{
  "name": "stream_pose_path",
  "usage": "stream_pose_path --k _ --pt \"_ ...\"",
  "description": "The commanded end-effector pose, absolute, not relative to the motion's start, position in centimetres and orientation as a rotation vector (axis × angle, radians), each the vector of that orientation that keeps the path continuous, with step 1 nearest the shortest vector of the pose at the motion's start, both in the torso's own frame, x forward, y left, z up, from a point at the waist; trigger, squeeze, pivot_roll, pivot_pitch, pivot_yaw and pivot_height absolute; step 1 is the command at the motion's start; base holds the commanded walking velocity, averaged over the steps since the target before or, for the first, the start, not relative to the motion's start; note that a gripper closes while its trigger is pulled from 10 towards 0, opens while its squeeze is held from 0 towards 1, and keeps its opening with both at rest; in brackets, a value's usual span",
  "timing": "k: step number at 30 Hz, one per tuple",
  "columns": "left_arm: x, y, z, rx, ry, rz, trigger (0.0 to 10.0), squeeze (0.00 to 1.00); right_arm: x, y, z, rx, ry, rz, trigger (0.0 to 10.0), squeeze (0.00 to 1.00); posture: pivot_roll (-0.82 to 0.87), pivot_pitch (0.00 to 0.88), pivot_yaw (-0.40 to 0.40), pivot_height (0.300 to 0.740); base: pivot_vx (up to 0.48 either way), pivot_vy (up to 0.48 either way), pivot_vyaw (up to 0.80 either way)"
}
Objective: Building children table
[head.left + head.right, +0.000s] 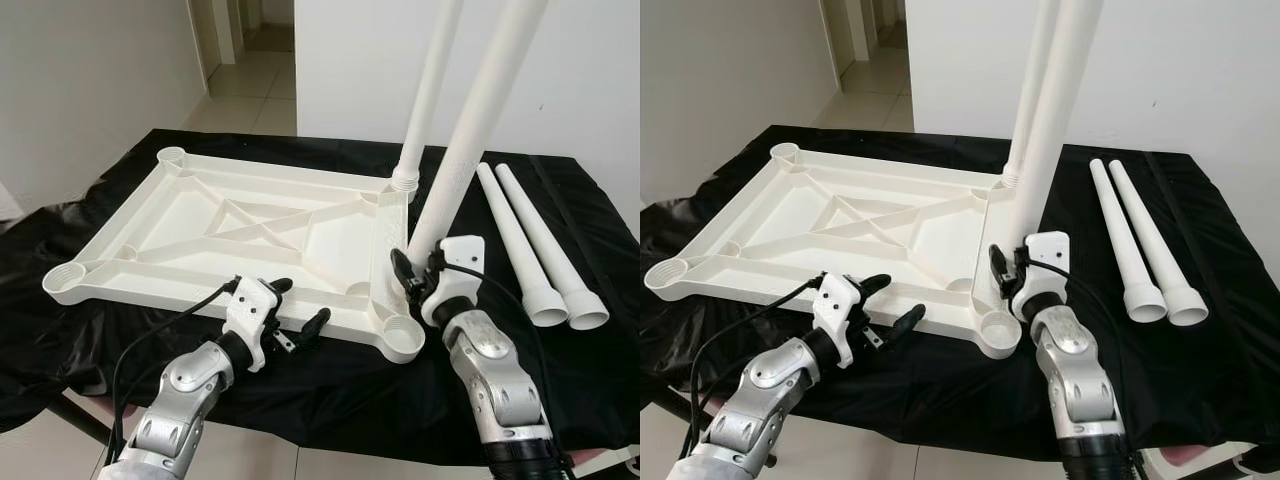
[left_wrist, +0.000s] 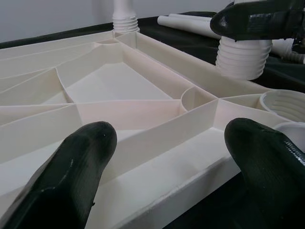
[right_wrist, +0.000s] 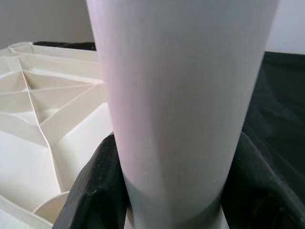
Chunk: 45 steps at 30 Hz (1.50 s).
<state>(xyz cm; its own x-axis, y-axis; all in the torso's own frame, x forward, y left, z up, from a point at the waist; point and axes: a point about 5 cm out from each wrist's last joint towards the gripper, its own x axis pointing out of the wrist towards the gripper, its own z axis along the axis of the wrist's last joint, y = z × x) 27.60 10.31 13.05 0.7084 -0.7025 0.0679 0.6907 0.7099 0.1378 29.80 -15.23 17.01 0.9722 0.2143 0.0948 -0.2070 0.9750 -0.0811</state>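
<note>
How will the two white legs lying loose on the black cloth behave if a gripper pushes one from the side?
The two loose legs are round tubes, so a pushed one would probably roll. They look like stiff, hollow plastic, likely light. Their wider threaded ends may make them curve, and the black cloth may slow them.

Upturned white plastic tabletop (image 1: 240,235), ribbed underside facing up, flat on the black-draped worktop (image 1: 330,380), with a round socket at each corner. Far right socket filled by one white leg (image 1: 428,95), standing upright, threaded collar at its base. Second white leg (image 1: 478,120) tilted, leaning up and to the right, lower end clamped in the right gripper (image 1: 418,275) just above the tabletop's right rim, near right socket (image 1: 402,335) open below it. Two spare legs (image 1: 535,250) lying side by side on the cloth to the right of the tabletop, wide ribbed ends toward the near edge, narrow ends pointing far.
</note>
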Motion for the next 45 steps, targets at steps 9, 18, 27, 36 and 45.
stream_pose_path --k 9,18,27,36,45 --pt "27.3 9.1 13.1 0.121 -0.127 -0.92 10.0 0.0 27.6 -13.9 15.9 -0.073 -0.092 0.263 10.0 0.0 0.02 0.023 0.027 0.74 0.0 0.0 0.0" --pt "25.5 7.9 15.1 0.022 -0.168 -0.974 10.0 0.0 27.3 -13.1 15.6 -0.092 -0.087 0.305 10.0 0.0 0.01 0.024 0.031 0.74 0.0 0.0 0.0" --pt "24.8 8.2 15.6 0.038 -0.163 -1.012 10.0 0.0 27.2 -13.6 15.8 -0.09 -0.095 0.295 10.0 0.0 0.01 0.031 0.032 0.74 0.0 0.0 0.0" --pt "24.4 8.6 14.9 0.042 -0.102 -1.037 10.0 0.0 26.5 -13.6 15.8 -0.096 -0.102 0.311 10.0 0.0 0.01 0.043 0.039 0.74 0.0 0.0 0.0" --pt "24.8 8.9 15.4 0.04 -0.104 -1.022 10.0 0.0 24.7 -13.7 15.2 -0.095 -0.081 0.322 10.0 0.0 0.0 0.05 0.04 0.74 0.0 0.0 0.0"
